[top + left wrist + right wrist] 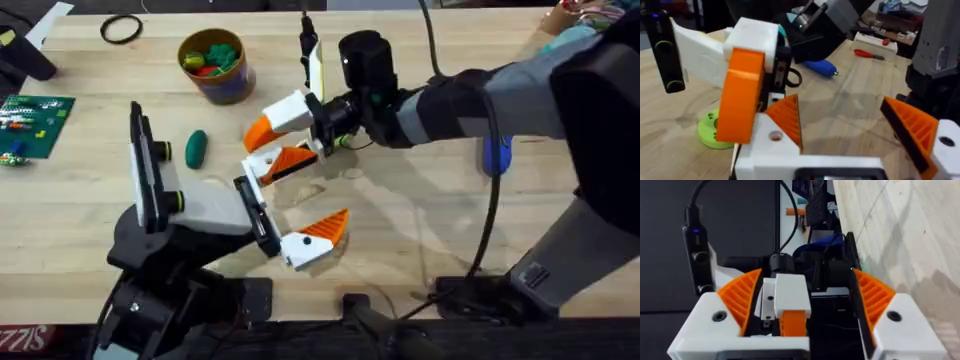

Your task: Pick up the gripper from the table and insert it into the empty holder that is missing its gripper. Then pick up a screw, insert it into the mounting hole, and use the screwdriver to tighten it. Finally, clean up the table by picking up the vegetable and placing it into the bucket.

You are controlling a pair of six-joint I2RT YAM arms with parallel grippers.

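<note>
My right gripper (265, 130) hangs over the table's (420, 230) middle, open and holding nothing; a white-and-orange finger of my left gripper (790, 292) sits between its ribbed pads (740, 300). A round green base (710, 132) lies on the wood right under it. My left gripper (330, 185) is open just in front, holding nothing, fingers (787, 117) spread wide. The blue screwdriver (497, 155) lies at the right, half behind the right arm. A green vegetable (196, 148) lies left of centre. Behind it stands the bucket (215, 65) with toy food inside. The screw is out of view.
A thin black ring (121, 30) lies at the far left and a green circuit board (30, 125) at the left edge. A red-handled tool (867, 54) and a white box (875, 42) sit beyond the screwdriver. The right arm's cable (490, 200) loops over the right side.
</note>
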